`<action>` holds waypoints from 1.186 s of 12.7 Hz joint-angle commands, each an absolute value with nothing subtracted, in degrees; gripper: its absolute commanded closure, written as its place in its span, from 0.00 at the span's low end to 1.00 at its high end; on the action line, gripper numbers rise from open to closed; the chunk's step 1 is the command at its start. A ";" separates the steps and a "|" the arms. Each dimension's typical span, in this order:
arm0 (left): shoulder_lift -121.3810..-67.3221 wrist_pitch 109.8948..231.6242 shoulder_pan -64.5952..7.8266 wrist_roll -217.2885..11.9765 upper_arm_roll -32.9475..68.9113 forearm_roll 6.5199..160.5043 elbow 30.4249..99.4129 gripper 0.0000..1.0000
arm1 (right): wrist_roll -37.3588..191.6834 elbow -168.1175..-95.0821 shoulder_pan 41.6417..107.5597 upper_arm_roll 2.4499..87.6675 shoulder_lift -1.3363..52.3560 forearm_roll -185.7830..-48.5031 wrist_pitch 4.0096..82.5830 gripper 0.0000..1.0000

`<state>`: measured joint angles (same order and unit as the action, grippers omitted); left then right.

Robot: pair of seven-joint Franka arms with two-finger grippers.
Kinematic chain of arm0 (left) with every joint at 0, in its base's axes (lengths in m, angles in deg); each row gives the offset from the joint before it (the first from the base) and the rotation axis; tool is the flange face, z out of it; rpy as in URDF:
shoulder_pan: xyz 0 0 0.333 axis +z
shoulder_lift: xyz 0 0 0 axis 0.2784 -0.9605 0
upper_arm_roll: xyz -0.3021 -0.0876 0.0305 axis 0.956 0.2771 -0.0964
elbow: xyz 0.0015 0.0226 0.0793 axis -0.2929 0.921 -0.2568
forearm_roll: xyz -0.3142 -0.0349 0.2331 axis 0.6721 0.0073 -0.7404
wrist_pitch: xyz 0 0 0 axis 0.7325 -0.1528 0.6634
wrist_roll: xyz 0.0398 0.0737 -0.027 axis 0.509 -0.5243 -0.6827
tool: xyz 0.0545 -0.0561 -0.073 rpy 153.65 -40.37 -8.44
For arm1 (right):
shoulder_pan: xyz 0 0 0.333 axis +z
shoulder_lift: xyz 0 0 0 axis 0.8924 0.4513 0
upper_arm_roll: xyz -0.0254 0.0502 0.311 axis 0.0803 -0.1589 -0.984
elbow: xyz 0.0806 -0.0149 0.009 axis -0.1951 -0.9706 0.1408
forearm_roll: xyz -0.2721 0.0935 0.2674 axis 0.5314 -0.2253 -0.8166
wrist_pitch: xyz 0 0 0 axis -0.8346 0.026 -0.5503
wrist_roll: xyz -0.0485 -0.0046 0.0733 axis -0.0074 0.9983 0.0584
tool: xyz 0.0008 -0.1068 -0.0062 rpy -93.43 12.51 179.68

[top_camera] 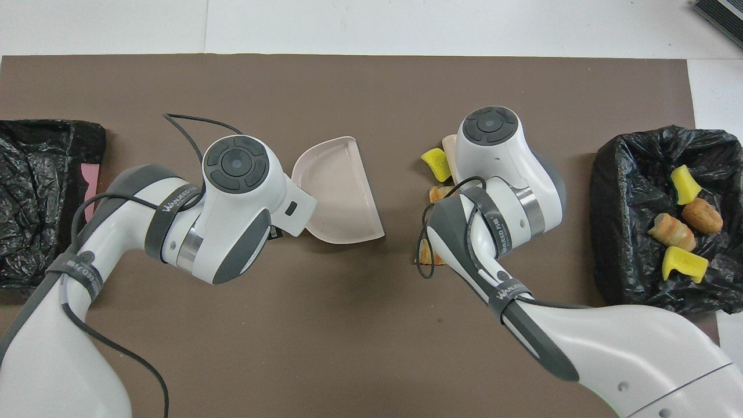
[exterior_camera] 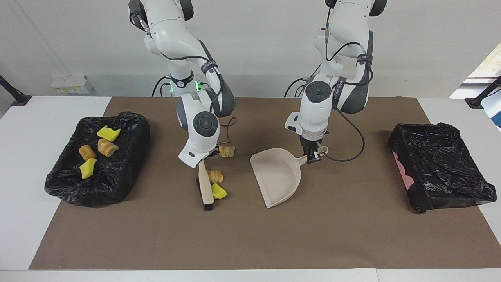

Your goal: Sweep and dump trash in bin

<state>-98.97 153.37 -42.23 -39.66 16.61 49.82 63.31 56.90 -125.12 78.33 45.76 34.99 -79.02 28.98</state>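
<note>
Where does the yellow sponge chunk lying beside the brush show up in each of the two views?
Facing view: yellow sponge chunk lies on the brown mat against the brush, below centre.
Overhead view: the same chunk shows just above centre, peeking out beside the right arm's wrist.
Shared landmark: the beige dustpan, held at its handle by the left gripper.
</note>
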 commanded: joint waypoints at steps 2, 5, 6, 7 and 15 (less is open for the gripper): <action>-92.47 159.97 -43.59 -38.79 16.62 44.49 75.15 1.00 | 56.33 -128.83 80.66 44.35 32.50 -88.37 32.30 1.00; -91.59 160.96 -44.73 -38.79 16.62 44.40 77.27 1.00 | 57.38 -130.85 83.65 43.48 31.35 -95.58 35.38 1.00; -91.41 160.96 -44.73 -38.79 16.62 44.40 77.45 1.00 | 57.73 -130.94 84.09 42.77 31.00 -97.43 35.39 1.00; -91.15 160.96 -44.73 -38.87 16.62 44.40 77.97 1.00 | 58.00 -130.94 84.35 41.81 30.91 -98.93 35.04 1.00; -89.57 161.14 -45.52 -39.14 16.71 44.40 80.35 1.00 | 60.73 -129.98 74.45 41.36 24.42 -105.90 21.43 1.00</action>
<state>-92.20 160.22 -43.98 -39.44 17.16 45.38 75.90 59.88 -128.71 78.72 41.61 27.91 -105.41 24.68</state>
